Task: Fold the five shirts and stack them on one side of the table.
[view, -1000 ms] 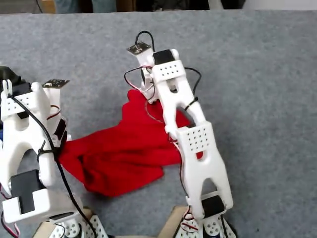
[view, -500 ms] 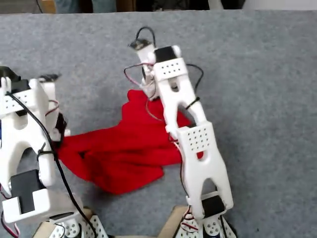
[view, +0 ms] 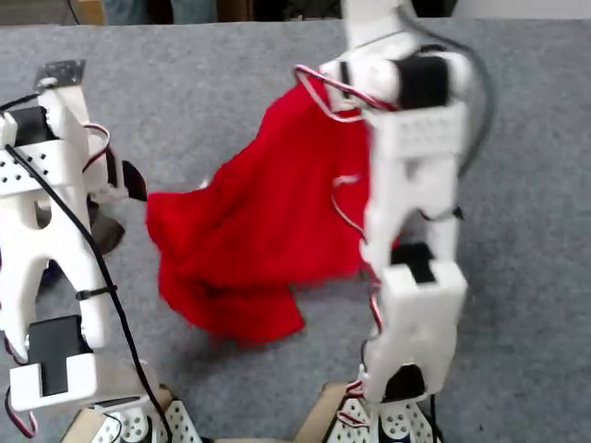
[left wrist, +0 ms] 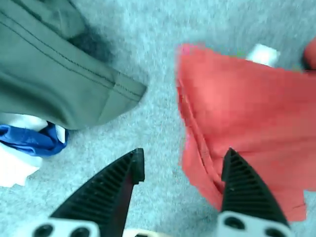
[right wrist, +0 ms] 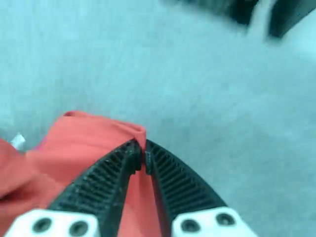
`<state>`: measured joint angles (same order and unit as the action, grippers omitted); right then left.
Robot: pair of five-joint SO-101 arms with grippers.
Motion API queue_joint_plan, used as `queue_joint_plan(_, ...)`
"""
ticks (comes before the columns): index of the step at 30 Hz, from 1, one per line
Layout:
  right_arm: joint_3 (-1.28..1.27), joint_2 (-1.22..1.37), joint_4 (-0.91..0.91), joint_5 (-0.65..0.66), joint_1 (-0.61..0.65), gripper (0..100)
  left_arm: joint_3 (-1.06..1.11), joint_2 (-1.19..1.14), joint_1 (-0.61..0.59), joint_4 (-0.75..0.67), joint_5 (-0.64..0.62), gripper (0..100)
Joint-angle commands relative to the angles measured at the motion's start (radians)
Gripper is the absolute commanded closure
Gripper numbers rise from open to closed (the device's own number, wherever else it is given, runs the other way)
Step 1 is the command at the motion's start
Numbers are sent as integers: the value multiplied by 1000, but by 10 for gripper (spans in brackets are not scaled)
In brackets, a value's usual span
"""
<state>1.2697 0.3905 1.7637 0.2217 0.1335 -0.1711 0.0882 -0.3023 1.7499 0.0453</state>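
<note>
High view has the red cloth shirt (view: 259,231) spread across the middle of the frame. Its top corner is pinched at upper centre by the right claw (view: 319,85), and the rest drapes down and leftward toward the lower centre, over the grey carpet-like table (view: 517,138) (whether the lowest fold touches that surface cannot be told). The right wrist view shows that claw's black ribbed fingers (right wrist: 106,173) pressed tight together on a folded edge of the red fabric, with grey table beyond. The white left arm stands along the left edge of the high view, just beside the shirt's left border. In the left wrist view the left claw (left wrist: 183,160) gapes wide with nothing between its fingers. Bare grey table shows in the gap, and the shirt's hemmed edge lies just past one fingertip. Near the other finger lies a crumpled olive-green fabric garment (left wrist: 59,74), and a bundle of blue and white cloth (left wrist: 29,140) touches it.
</note>
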Motion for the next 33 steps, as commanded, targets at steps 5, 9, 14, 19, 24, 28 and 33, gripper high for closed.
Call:
queue_joint_plan(5, -5, -366, 3, 0, -101, 986, -54, 37, 8, 11, -14, 728)
queue_joint_plan(9, -151, -466, 3, 74, -164, 986, -59, 37, 38, 11, -15, 728)
queue_joint_plan(14, -452, -550, 3, 183, -284, 986, -53, 26, 176, 8, -32, 730)
queue_joint_plan(19, -762, -622, -14, 299, -459, 986, 15, 23, 374, -84, -114, 729)
queue_joint_plan(24, -1018, -693, -80, 479, -643, 986, 282, 23, 544, -282, -117, 728)
queue_joint_plan(28, -1202, -740, -140, 582, -729, 986, 484, 23, 616, -462, -117, 728)
queue_joint_plan(33, -1372, -780, -221, 637, -790, 986, 634, 23, 633, -597, -115, 733)
